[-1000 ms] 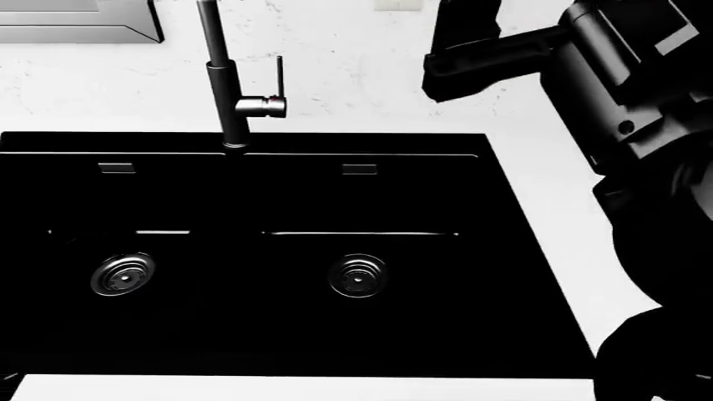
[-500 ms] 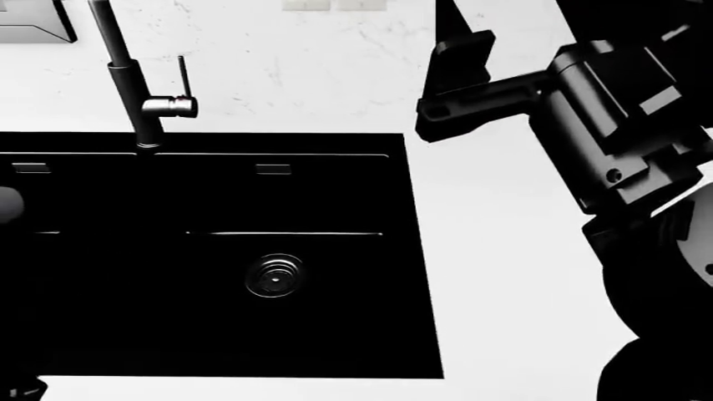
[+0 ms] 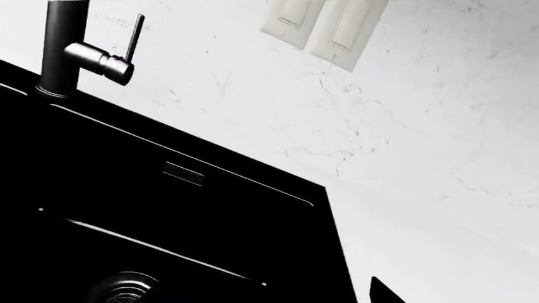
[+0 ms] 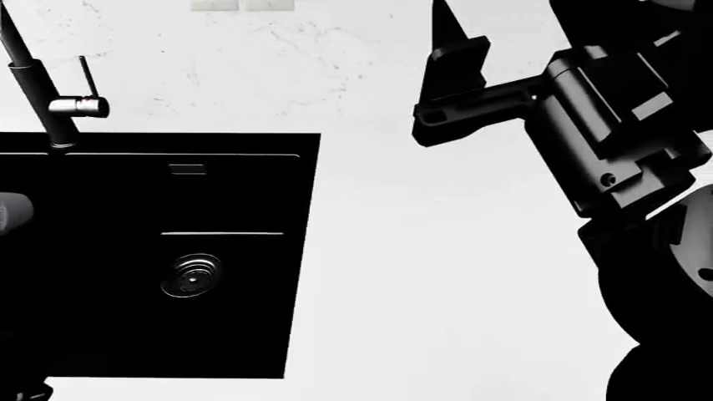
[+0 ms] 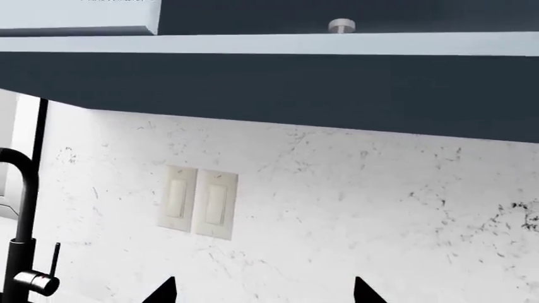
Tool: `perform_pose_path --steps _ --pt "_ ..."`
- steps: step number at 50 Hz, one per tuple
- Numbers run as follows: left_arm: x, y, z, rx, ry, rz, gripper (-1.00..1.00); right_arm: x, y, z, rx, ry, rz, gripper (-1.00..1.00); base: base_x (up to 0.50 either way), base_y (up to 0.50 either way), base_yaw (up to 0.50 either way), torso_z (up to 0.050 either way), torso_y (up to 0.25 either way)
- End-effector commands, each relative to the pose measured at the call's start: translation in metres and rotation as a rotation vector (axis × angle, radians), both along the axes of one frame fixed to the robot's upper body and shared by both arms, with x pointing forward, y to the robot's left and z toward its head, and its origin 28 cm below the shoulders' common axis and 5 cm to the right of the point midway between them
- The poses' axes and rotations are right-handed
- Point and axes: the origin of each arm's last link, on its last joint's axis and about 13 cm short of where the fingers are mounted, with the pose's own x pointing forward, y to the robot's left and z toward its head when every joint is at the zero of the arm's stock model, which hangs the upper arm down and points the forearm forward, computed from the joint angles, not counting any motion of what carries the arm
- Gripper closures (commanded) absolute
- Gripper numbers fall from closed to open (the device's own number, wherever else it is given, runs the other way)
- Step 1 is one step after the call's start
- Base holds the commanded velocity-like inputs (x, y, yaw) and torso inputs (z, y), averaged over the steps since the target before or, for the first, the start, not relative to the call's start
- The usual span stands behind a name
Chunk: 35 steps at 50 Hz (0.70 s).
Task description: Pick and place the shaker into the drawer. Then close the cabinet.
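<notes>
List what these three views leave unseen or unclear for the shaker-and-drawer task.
- Shaker and drawer: in no view.
- Left gripper: only one fingertip at the left wrist view's edge.
- Right gripper: two tips in the wrist view; visible at the upper right of the head view.
- Sink: cut by the head view's left edge.

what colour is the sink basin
Black, against the white marbled counter; the sink shows best in the head view.

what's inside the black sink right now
Only a round metal drain shows in the sink basin; no shaker is visible. Its left part runs out of the head view, and the dark interior hides detail.
</notes>
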Motion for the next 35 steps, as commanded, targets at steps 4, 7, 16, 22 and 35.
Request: perform_pose_path --steps 4,7,16,22,35 --pt "-0.0002 -0.0009 -0.0010 -0.002 0.005 -0.007 -1.00 0.0037 -0.0010 0.0017 -0.002 0.014 0.014 -1.00 0.06 -0.50 0.00 0.000 0.000" --pt "-0.0008 -0.0009 -0.0010 -0.002 0.006 -0.008 -1.00 0.0036 -0.0008 0.0015 -0.002 0.013 0.015 -1.00 0.14 -0.50 0.00 0.000 0.000" --pt "-0.0024 -0.0004 -0.0005 -0.002 0.005 -0.006 -1.00 0.0021 -0.0001 0.0027 -0.004 0.006 0.017 -1.00 0.17 -0.50 0.00 0.000 0.000" --pt "-0.0029 -0.0009 -0.0004 -0.001 0.003 -0.009 -1.00 0.0014 -0.0003 0.0022 -0.005 0.005 0.016 -1.00 0.00 -0.50 0.00 0.000 0.000" --pt "-0.0019 -0.0013 -0.0022 -0.002 0.009 -0.010 -1.00 0.0021 -0.0005 0.0011 -0.007 0.007 0.014 -1.00 0.00 -0.50 0.00 0.000 0.000"
